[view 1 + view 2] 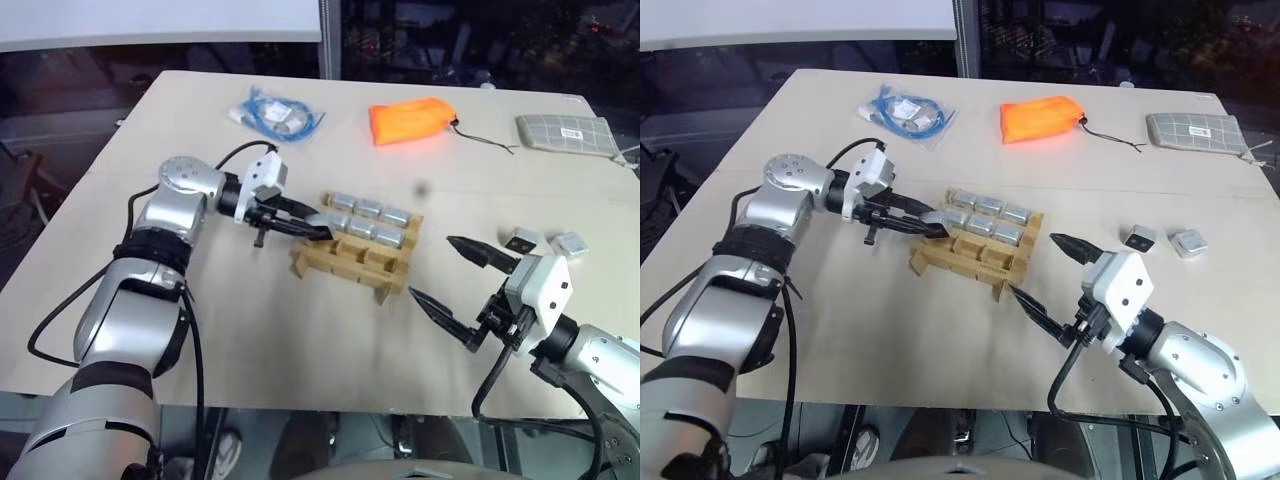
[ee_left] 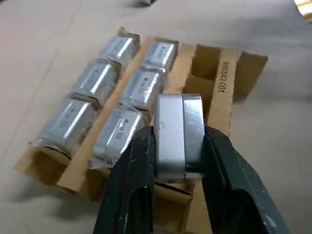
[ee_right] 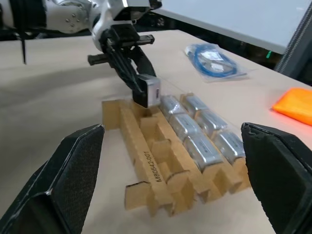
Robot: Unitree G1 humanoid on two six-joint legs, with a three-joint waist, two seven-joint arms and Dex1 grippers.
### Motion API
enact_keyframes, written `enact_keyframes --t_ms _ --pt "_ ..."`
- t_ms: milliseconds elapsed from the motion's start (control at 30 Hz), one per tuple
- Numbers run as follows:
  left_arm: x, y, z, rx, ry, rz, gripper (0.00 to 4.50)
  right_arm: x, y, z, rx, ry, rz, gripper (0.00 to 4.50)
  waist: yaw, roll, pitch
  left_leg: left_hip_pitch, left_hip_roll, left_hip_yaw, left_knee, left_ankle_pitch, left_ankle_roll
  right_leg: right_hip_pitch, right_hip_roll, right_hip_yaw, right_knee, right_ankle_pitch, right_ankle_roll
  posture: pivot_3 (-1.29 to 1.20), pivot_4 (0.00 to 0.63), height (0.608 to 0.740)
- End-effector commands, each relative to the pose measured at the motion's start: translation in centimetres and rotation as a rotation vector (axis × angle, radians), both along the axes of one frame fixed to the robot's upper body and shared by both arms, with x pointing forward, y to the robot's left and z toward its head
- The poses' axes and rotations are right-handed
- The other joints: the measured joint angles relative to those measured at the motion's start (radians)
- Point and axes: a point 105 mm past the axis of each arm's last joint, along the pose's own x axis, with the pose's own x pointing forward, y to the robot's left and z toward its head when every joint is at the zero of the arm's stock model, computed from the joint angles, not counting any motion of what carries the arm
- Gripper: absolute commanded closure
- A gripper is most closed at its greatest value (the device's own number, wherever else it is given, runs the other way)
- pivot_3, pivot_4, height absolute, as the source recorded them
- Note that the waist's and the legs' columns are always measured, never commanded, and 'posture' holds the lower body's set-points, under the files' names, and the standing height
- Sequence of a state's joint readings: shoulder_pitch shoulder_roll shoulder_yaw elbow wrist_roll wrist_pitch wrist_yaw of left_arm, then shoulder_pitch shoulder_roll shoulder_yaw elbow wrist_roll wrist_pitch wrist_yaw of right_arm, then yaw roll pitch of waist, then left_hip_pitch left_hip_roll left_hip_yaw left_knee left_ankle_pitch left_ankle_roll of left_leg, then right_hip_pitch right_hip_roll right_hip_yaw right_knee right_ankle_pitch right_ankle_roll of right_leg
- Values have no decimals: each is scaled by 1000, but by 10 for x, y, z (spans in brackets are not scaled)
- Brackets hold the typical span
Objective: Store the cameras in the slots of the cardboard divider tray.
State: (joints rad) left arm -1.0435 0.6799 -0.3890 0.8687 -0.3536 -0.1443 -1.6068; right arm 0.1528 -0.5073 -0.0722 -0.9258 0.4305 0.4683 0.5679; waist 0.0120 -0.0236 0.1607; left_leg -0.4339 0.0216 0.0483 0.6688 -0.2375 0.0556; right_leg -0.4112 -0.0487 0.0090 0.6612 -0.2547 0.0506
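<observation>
The right gripper (image 1: 452, 285) hangs nearest, its two black fingers spread wide apart with nothing between them, close to the right side of the tray (image 1: 357, 260). The left gripper (image 1: 318, 229) is squeezed tight on one camera (image 2: 177, 137) and holds it just above the tray's left end, by the nearest row of slots. That row is empty. The two rows behind it hold six cameras (image 1: 368, 220), one in each slot. Two more cameras (image 1: 545, 241) lie on the table (image 1: 200, 330), off to the right of the tray. Far back sit a bag of blue cable (image 1: 273, 112), an orange pouch (image 1: 411, 120) and a grey pouch (image 1: 566, 133).
</observation>
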Motion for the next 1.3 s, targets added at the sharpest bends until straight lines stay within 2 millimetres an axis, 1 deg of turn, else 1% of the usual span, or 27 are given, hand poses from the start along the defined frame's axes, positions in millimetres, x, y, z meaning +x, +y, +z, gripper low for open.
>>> enact_keyframes --t_ms 33,133,333,467,600,733,867,1000,1167,1300 --pt "-1 -4 11 8 -54 -43 3761 -6 4 8 9 -55 1 41 0 0 0 0 0 0 0 0 0 0 0 0 0 0 0 0 150 740" --pt "-2 -2 6 49 -69 -61 3761 -5 2 7 7 -55 -7 41 0 0 0 0 0 0 0 0 0 0 0 0 1 0 0 0 150 740" --pt "-3 10 0 119 -97 -61 3761 -5 0 3 4 -39 -14 41 0 0 0 0 0 0 0 0 0 0 0 0 1 0 0 0 150 740" --pt "-4 11 -2 129 -107 -72 3761 -4 0 1 6 -27 -14 41 -1 0 0 1 0 0 1 0 0 0 0 0 1 0 0 0 150 740" --pt "-5 11 -1 129 -130 -85 1775 -2 -2 -1 6 -12 -21 0 -1 0 0 1 0 0 1 0 0 0 0 0 2 0 0 0 150 740" --pt "-7 4 11 34 -153 -93 77 0 -5 -3 5 -1 -31 0 0 0 0 1 0 0 1 0 0 0 0 0 2 0 0 0 150 740" --pt "-11 10 11 9 -162 -77 77 5 -5 -1 19 -2 -35 0 -1 0 0 1 0 0 2 0 0 1 0 0 2 0 0 0 150 740" --pt "-12 12 8 8 -182 -66 77 8 -5 0 24 -1 -28 0 -2 0 0 1 1 0 2 0 0 1 0 0 2 0 0 0 150 740" --pt "5 10 2 41 -266 49 77 13 -7 -1 5 -3 -23 0 3 0 0 1 0 0 2 0 0 2 0 0 2 0 0 0 150 740" --pt "6 8 -3 48 -273 63 77 11 -6 -2 -5 1 -24 0 0 0 0 1 0 0 3 0 0 2 0 0 2 0 0 0 150 740"
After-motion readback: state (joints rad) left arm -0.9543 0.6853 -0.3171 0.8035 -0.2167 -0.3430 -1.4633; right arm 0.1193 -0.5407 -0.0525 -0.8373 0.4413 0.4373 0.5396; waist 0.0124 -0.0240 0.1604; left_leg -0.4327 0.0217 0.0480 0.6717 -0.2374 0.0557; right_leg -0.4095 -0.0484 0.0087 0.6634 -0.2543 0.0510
